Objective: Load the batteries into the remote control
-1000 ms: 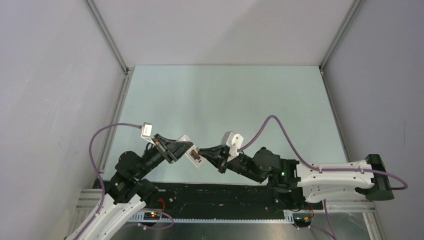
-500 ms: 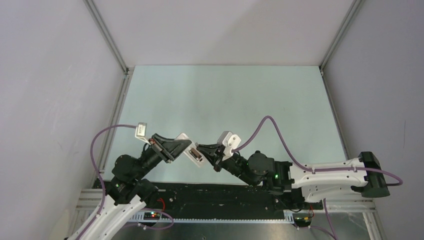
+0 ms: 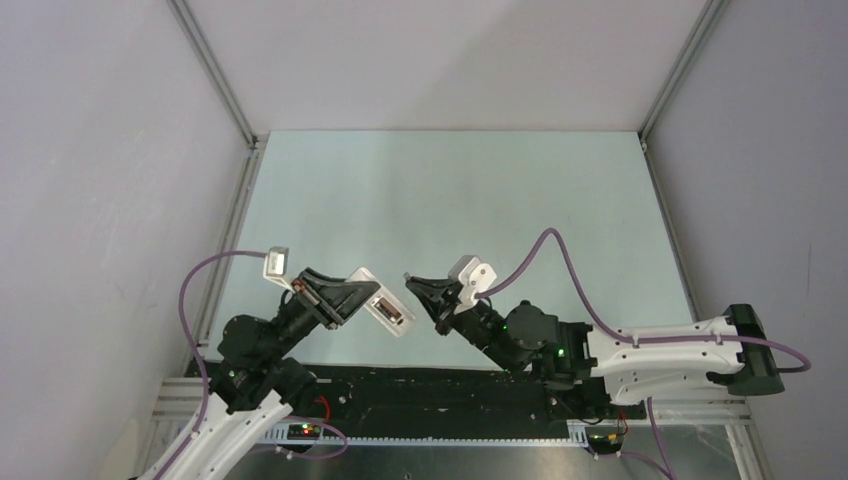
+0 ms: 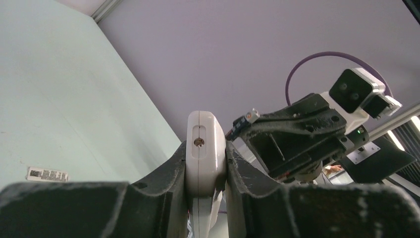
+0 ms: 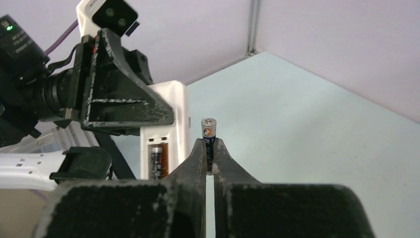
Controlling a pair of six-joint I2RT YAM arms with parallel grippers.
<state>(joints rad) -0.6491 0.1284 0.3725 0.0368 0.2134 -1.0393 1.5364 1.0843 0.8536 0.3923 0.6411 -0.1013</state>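
My left gripper [image 3: 368, 298] is shut on the white remote control [image 3: 389, 313] and holds it above the near part of the table. In the left wrist view the remote control [image 4: 205, 144] stands edge-on between the fingers. Its open back recess shows one battery [image 5: 157, 161] seated inside the remote control [image 5: 168, 111]. My right gripper [image 3: 413, 284] is shut on a second battery [image 5: 208, 130], which sticks up past the fingertips, metallic end outward. That battery sits a short gap to the right of the remote, not touching it. The right gripper [image 5: 208, 148] points toward the left gripper [image 5: 121, 101].
The pale green table [image 3: 450, 200] is boxed in by grey walls and metal corner rails [image 3: 215, 70]. A small barcode label [image 4: 47, 174] lies flat on the table below the left gripper. Purple cables [image 3: 555, 255] loop off both wrists.
The right gripper has drawn back to the right, away from the remote's recess, still holding its battery. The left gripper with the remote has shifted slightly.
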